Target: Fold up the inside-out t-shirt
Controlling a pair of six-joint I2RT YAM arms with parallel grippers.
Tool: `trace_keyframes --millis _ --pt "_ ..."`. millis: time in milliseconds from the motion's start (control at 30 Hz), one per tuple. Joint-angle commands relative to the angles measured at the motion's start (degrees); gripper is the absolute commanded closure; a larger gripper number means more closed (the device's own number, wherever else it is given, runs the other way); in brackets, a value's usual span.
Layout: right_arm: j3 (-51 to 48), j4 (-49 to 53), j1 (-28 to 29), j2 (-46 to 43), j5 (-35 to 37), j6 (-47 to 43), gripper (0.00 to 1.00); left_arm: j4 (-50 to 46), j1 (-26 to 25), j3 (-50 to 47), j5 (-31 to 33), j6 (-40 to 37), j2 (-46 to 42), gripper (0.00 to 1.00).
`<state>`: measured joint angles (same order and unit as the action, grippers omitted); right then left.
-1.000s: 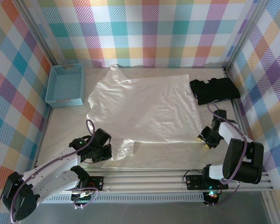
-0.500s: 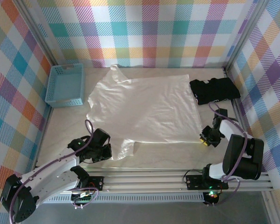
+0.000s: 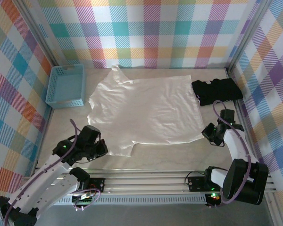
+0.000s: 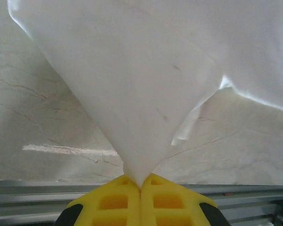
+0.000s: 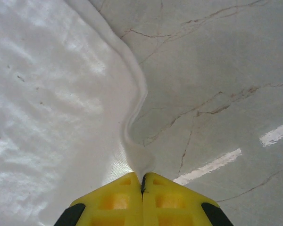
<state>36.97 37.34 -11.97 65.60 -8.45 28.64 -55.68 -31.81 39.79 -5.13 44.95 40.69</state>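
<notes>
Blue basket (image 3: 66,86) sits far left on the table (image 3: 170,155), apart from the shirt. Left gripper (image 3: 100,149) is at the near-left corner of the white t-shirt (image 3: 146,110). Its fingers (image 4: 113,202) are pressed together on a pinch of fabric, and in the left wrist view the cloth fans up from the pinch in a cone, off the marble top. The shirt is spread mid-table, mostly flat and wrinkly (one sleeve points at the far wall). Right gripper (image 3: 208,134) is at the near-right hem corner, fingers (image 5: 113,200) clamped on the hem edge, cloth low on the table there. Black folded garment (image 3: 217,91) lies far right, hard against the shirt's right edge; can't tell if they touch.
</notes>
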Motion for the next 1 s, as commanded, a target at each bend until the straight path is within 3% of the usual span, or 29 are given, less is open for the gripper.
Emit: trace_keyframes --millis 0,400,733,967 --pt "3.4 -0.6 0.1 1.6 -3.1 -2.3 0.98 -4.2 3.9 4.2 -1.8 -4.4 1.9 1.0" --pt "10.8 -3.8 0.1 9.2 -9.2 -4.7 0.95 0.1 13.5 10.6 -4.5 -13.7 10.4 1.0" --pt "17.3 -8.9 0.4 17.8 -7.4 -3.5 0.95 5.7 23.5 15.5 -8.4 -22.1 21.6 1.0" --pt "21.7 -10.3 0.6 24.6 -8.5 -3.6 0.96 8.4 25.6 19.6 -8.6 -24.1 28.7 1.0"
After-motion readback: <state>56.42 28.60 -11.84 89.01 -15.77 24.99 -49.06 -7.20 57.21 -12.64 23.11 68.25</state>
